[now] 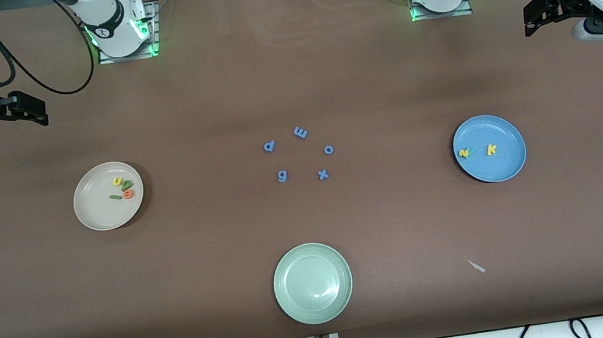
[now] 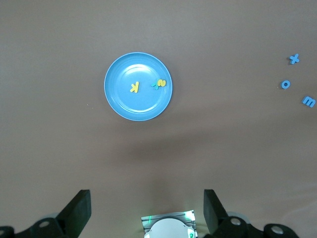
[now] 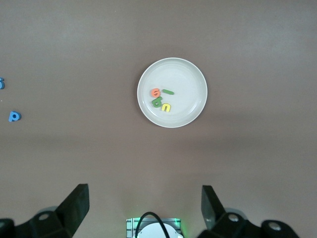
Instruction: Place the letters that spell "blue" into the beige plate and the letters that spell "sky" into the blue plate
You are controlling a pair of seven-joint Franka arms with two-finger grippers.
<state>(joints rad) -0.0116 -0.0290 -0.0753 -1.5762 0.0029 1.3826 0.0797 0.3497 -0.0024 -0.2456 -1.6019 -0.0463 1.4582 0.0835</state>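
The beige plate (image 1: 96,212) lies toward the right arm's end of the table. In it are the yellow u (image 1: 116,181), dark green b (image 1: 127,185), orange e (image 1: 127,194) and thin green l (image 1: 115,196). The blue plate (image 1: 505,164) lies toward the left arm's end and holds the yellow s (image 1: 463,153), the teal y (image 1: 469,153) touching it, and the yellow k (image 1: 491,149). My left gripper (image 1: 529,23) hangs open and empty above its end of the table. My right gripper (image 1: 41,112) does the same at its own end. In the wrist views, the left gripper (image 2: 146,198) looks down on the blue plate (image 2: 124,104), and the right gripper (image 3: 143,196) on the beige plate (image 3: 187,106).
A pale green plate (image 1: 312,283) sits near the front edge at mid-table. Several periwinkle-blue letters lie in the middle: p (image 1: 269,146), m (image 1: 300,131), o (image 1: 328,149), g (image 1: 282,176), x (image 1: 323,174). A small pale scrap (image 1: 476,266) lies nearer the camera than the blue plate.
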